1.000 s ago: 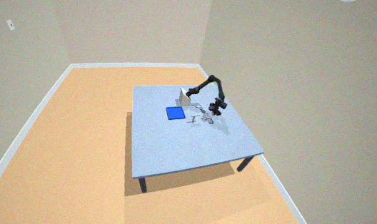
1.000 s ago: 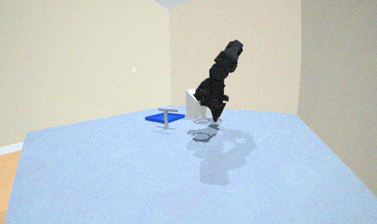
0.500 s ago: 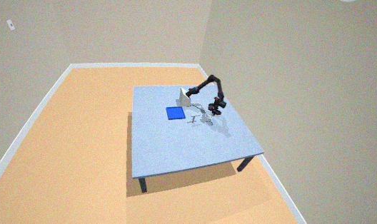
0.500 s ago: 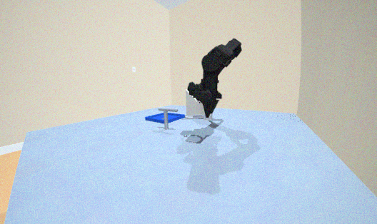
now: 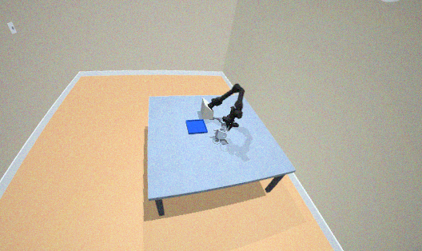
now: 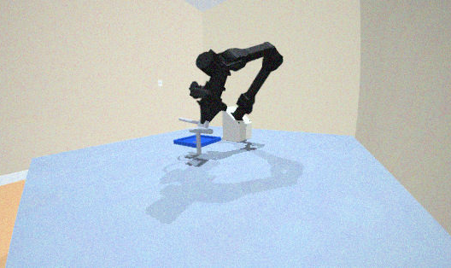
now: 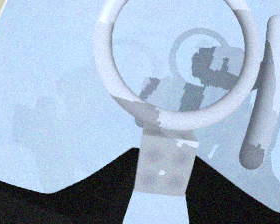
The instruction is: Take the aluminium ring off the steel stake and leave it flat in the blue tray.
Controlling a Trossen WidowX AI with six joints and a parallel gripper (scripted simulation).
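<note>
My gripper [image 6: 204,123] [image 7: 163,159] is shut on the ring's tab. The pale aluminium ring [image 6: 188,121] [image 7: 104,55] is off the stake and held in the air, slightly above the cross-bar's height. The steel stake [image 6: 198,145] [image 7: 265,110] stands upright on the table; its cross-bar runs close beside the ring's right edge in the wrist view. Whether the two touch cannot be told. The blue tray [image 5: 197,126] [image 6: 184,144] lies flat with nothing in it, behind the stake in the exterior view. In the top view the ring and stake are too small to separate clearly.
A white block [image 5: 206,110] [image 6: 235,129] stands near the arm's base, beyond the tray. The blue-grey table [image 5: 180,168] [image 6: 286,230] carries the arm's and ring's shadows. The arm arches high over the table between its base and the stake.
</note>
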